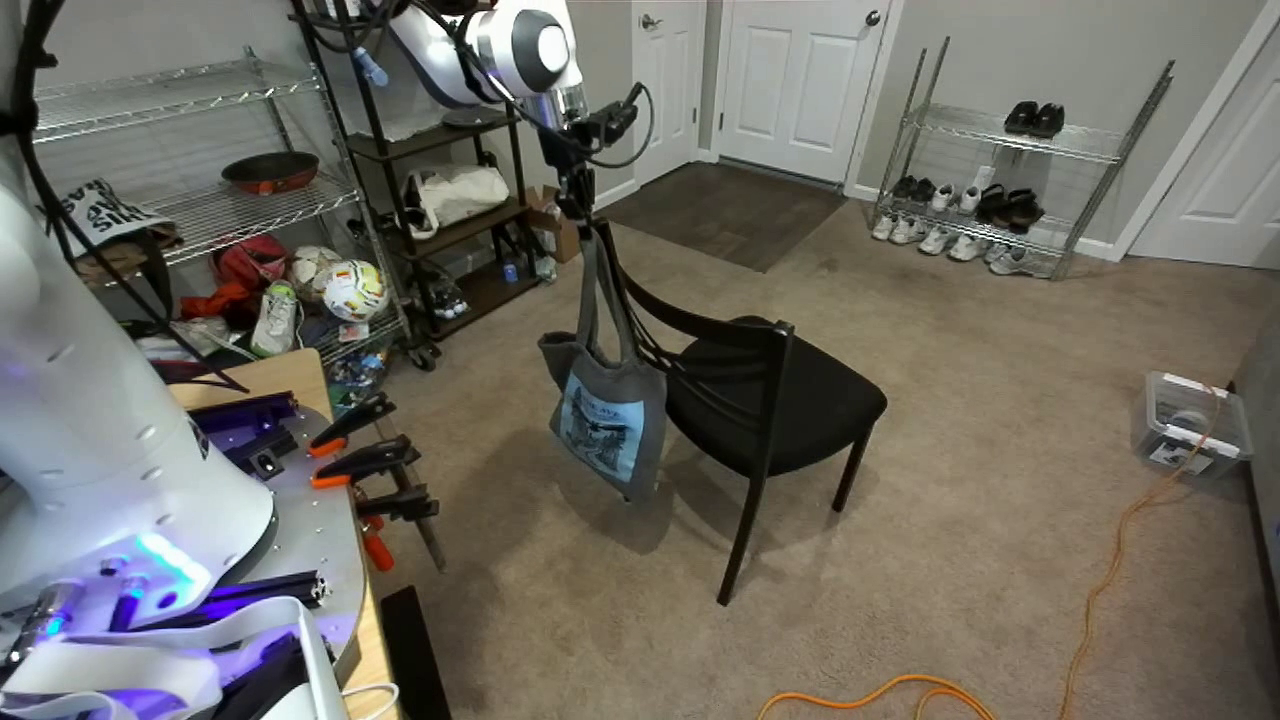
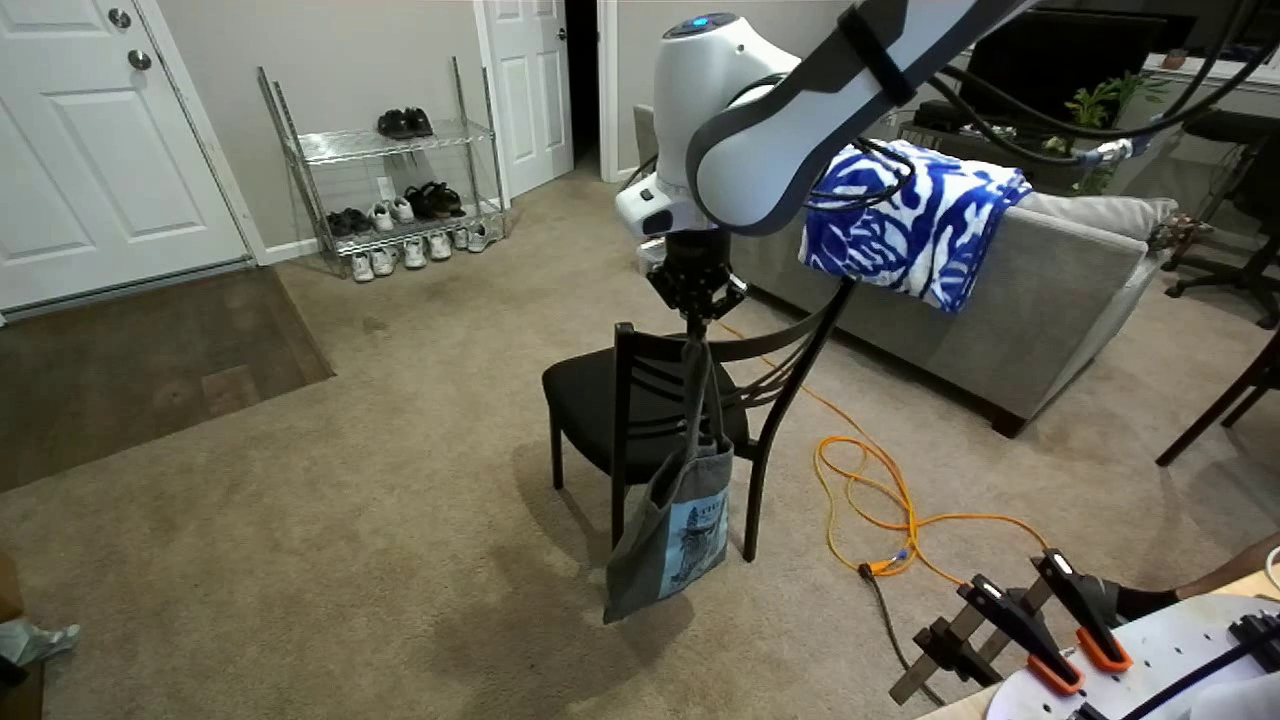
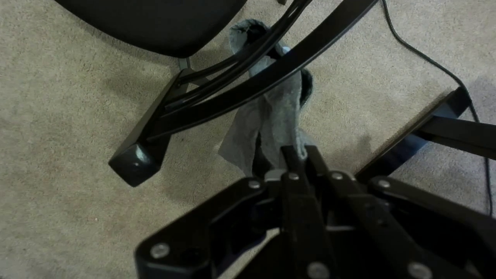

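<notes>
A grey tote bag (image 1: 605,430) with a light blue printed panel hangs from my gripper (image 1: 577,200), clear of the floor. In the wrist view the gripper (image 3: 301,151) is shut on the bag's straps (image 3: 283,116), a folded edge showing between the fingertips. Beside the bag stands a black chair (image 1: 820,400) with a curved back. In an exterior view the bag (image 2: 668,545) hangs outside the chair's backrest (image 2: 735,348). From above, the chair's top rail (image 3: 240,95) covers part of the bag's mouth. Whether bag and chair touch, I cannot tell.
Wire shelves (image 1: 230,205) and a dark rack (image 1: 460,225) stand along the wall. Clamps (image 1: 365,460) jut from the robot's table edge. An orange cord (image 2: 900,500) lies on the carpet near a grey sofa (image 2: 1040,300). A shoe rack (image 2: 400,150) stands farther back.
</notes>
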Robot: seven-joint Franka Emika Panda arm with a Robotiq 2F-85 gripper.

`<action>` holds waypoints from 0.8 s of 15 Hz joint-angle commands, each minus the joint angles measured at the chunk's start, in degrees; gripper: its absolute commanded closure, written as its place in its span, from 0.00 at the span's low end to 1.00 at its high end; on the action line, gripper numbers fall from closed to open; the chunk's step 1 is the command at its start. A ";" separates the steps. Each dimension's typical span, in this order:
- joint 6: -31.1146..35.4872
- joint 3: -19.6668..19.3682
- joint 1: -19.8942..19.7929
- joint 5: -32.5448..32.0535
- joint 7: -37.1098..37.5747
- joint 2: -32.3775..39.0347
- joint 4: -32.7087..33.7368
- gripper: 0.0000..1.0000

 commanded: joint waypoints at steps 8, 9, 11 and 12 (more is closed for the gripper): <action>-1.06 2.24 3.24 -0.40 2.98 6.91 10.50 0.98; -1.57 2.73 3.65 -0.16 2.64 7.62 11.71 0.98; -2.59 3.63 4.53 0.10 2.07 9.15 14.16 0.98; -3.30 3.98 5.01 0.19 1.88 10.00 15.58 0.98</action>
